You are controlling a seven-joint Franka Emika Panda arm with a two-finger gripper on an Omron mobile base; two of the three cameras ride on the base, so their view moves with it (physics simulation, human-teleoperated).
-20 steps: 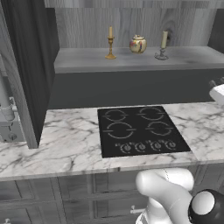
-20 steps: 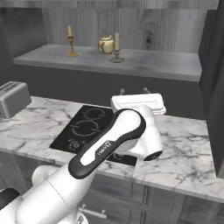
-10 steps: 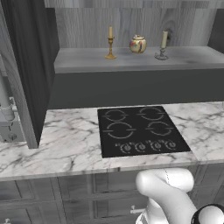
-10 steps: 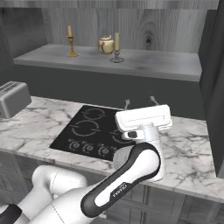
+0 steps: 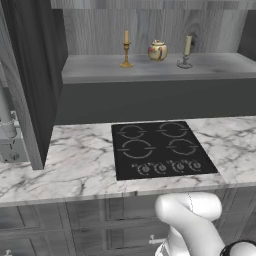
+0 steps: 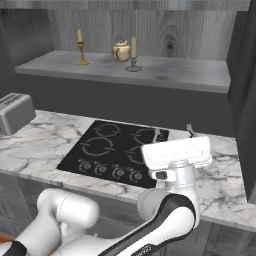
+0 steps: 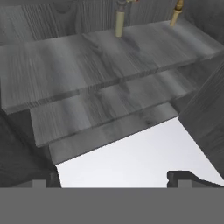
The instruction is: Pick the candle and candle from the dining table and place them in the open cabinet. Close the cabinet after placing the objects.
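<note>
Both candles stand on the open cabinet's shelf (image 5: 150, 67), with a round jar between them. The thin yellow taper in its gold candlestick (image 5: 126, 50) (image 6: 80, 47) is on the left. The stubby pale-olive candle on a grey base (image 5: 186, 51) (image 6: 133, 54) is on the right. My gripper (image 6: 173, 132) hovers open and empty over the marble counter just right of the cooktop, fingers pointing up and back, well below and in front of the shelf. In the rolled hand view the olive candle (image 7: 119, 19) and the candlestick (image 7: 177, 11) show at the top edge. The dining table is out of view.
A black cooktop (image 5: 160, 147) is set in the marble counter (image 5: 75, 165). A grey toaster (image 6: 15, 112) sits at the counter's left end. The cream-and-gold jar (image 5: 157, 50) stands on the shelf. Open dark cabinet doors hang at the left (image 5: 25, 85) and the right (image 6: 245, 100).
The arm has folded down, and the hand has sunk a little and shifted right over the counter. The gripper stays open. The candles and the jar have not moved.
</note>
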